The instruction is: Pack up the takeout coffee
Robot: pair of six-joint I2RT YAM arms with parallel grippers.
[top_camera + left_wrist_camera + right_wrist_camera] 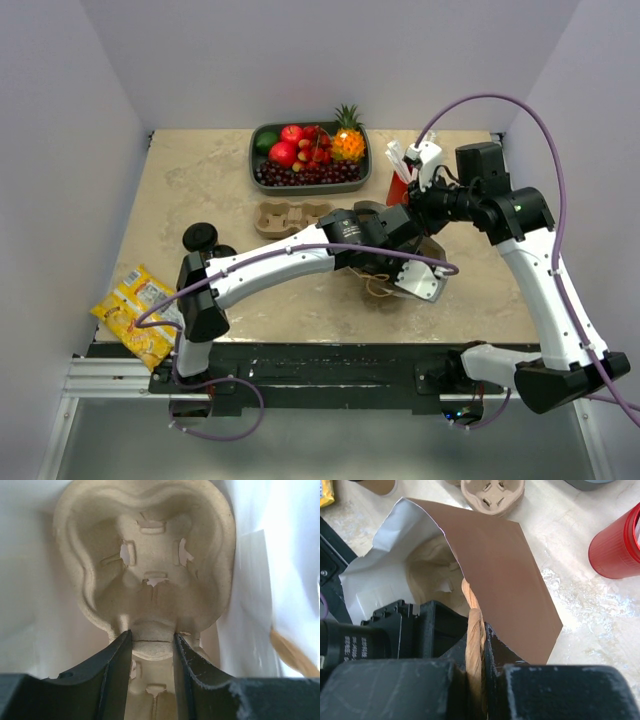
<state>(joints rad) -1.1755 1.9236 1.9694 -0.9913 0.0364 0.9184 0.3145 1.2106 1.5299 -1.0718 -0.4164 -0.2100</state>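
**Top and wrist views.** A beige marble bench (200, 170) carries all the items, and both arms meet right of centre. There a brown paper bag (505, 575), white inside, gapes open.

- **Left pincer** (152, 636): reaches into the bag and is clamped on a ridge of a moulded cardboard cup carrier (150, 565), which lies between the bag's white walls.
- **Right pincer** (476, 627): closed on the bag's twisted paper handle (472, 605).
- **Far edge:** a grey tray (310, 188) of fruit. Just in front of it is a second cup carrier (290, 217), and to the right a red cup (615, 545) of white straws.
- **Near-left corner:** yellow snack packets (135, 315).
- **Takeout coffee** (200, 237): stands at the left with its black lid uppermost, beside the left arm and well apart from the bag.
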